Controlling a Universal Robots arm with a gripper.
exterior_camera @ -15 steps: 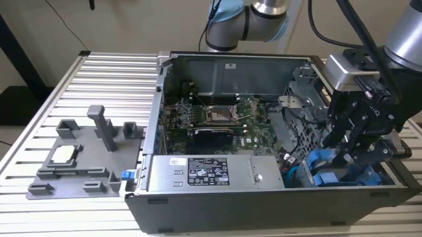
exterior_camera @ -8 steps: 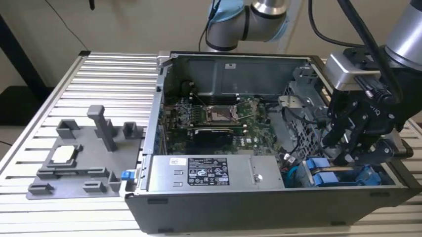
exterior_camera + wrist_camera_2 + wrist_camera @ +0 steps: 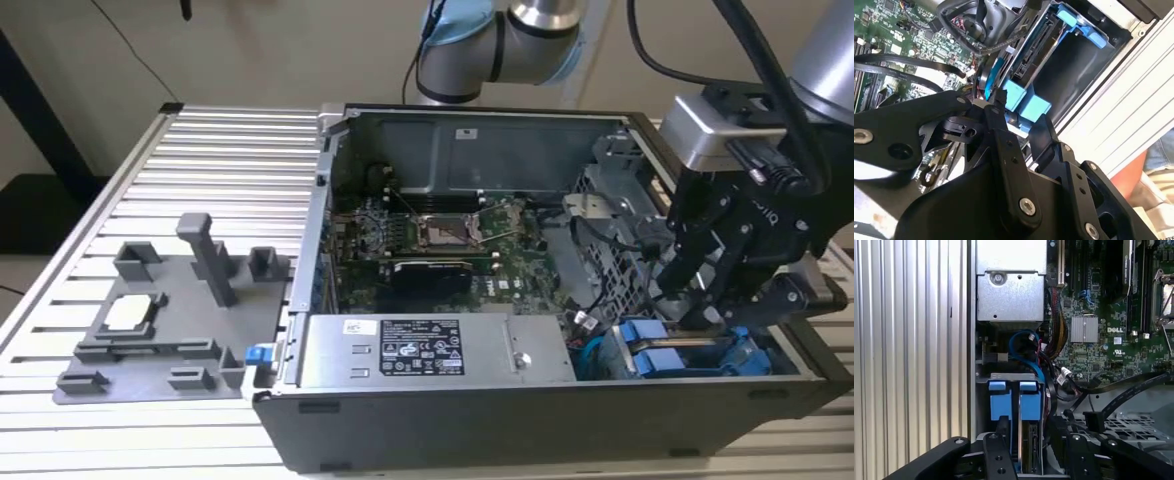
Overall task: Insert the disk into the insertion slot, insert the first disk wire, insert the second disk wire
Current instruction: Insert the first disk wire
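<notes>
The disk (image 3: pixel 1030 452) stands on edge in its blue carrier (image 3: pixel 654 358), low in the insertion slot of the grey perforated drive cage (image 3: pixel 603 240) at the case's front corner on the exterior view's right. My gripper (image 3: pixel 697 315) reaches down into that cage. Its black fingers (image 3: pixel 1000 445) straddle the disk's blue end, and the gripper (image 3: pixel 1034 432) is open, not shut on the disk. In the second wrist view the gripper (image 3: pixel 1021 117) has the blue carrier tab (image 3: pixel 1026 106) right at its fingertips. A loose blue wire (image 3: pixel 1021 347) and black wires (image 3: pixel 1114 387) hang beside the cage.
An empty blue carrier (image 3: pixel 999 402) sits right beside the disk. The silver labelled power-supply box (image 3: pixel 414 350) lies along the case front, with the motherboard (image 3: pixel 441 235) behind it. A grey fixture (image 3: pixel 160 320) stands on the ribbed aluminium table (image 3: pixel 200 150) at the exterior view's left.
</notes>
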